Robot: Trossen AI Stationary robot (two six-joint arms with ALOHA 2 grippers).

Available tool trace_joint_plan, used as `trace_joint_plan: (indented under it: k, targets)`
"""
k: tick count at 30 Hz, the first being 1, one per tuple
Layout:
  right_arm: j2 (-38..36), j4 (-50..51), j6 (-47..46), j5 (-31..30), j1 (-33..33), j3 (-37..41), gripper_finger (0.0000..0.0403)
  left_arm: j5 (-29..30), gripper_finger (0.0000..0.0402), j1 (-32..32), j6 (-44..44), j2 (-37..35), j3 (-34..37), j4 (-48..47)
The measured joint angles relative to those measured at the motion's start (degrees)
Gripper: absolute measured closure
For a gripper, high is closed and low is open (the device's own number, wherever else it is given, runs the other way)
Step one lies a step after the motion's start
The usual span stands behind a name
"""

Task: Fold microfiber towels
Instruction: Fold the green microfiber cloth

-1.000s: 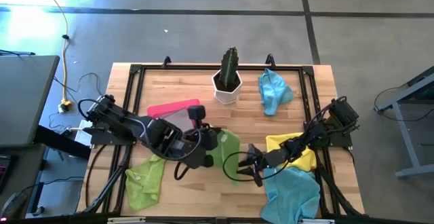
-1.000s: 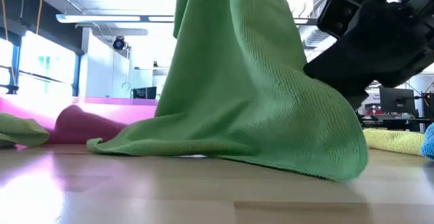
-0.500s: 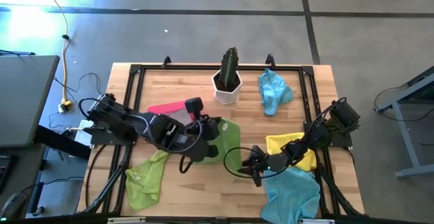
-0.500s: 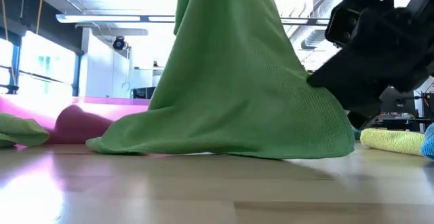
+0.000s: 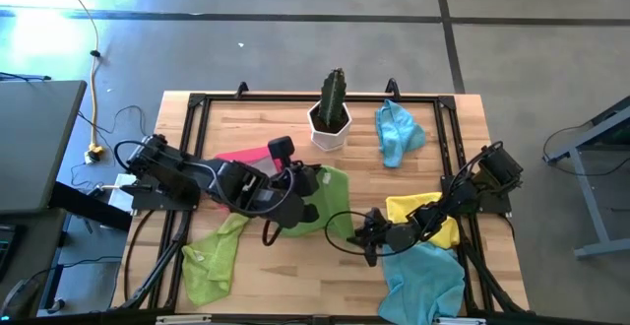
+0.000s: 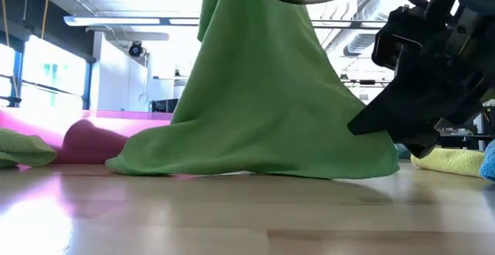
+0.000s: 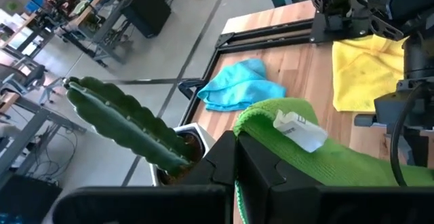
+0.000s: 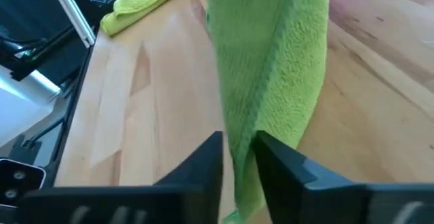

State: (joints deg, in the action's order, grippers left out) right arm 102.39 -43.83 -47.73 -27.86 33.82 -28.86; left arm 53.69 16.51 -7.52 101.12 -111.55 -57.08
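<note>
Near edge of table [image 5: 295, 278]: spare lime towel [image 5: 211, 263] crumpled toward the left corner, light blue towel [image 5: 425, 278] heaped at the right corner, yellow towel [image 5: 425, 215] just behind it. All untouched, unfolded.

Mid-table, right of centre: right gripper [image 5: 366, 237] low, fingers closing on the lower hem of the held green towel [image 5: 333, 195], cloth running up between them in the right wrist view.

Further back, centre: left gripper [image 5: 303, 181] raised, clamped on the upper corner, white care label [image 7: 300, 130] showing just past its fingers.

Since a second ago: upper corner carried toward the far edge; hem drawn back and settled flatter on the wood. Reads as stretching the cloth out for laying flat; no fold made yet.

Beyond: pink tray [image 5: 241, 155] left of centre, cactus pot [image 5: 330, 118] and second light blue towel [image 5: 398, 133] along the far edge.
</note>
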Motion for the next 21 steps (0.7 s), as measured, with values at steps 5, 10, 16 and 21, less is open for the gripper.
trace_joint_plan:
  k: [5, 10, 16, 21]
  targets:
    - [0.0, -0.02, -3.33, -0.51, 0.02, 0.0, 0.0396, -7.19, 0.0401, 0.41, -4.52, 0.0, 0.0, -2.45]
    - [0.0, -0.1, -5.46, -0.92, 0.11, 0.0, 0.04, -15.77, 0.0401, 1.31, -16.53, 0.0, 0.02, -10.51]
    - [0.0, -0.24, -6.02, 1.63, 0.18, 0.0, 0.0402, -21.78, 0.0379, 4.32, -22.4, 0.02, 5.11, -12.87]
    - [-0.03, -1.4, -6.16, 1.84, 1.32, 0.0, 0.0402, -23.3, 0.0329, 6.08, -26.84, 0.02, 12.11, -12.64]
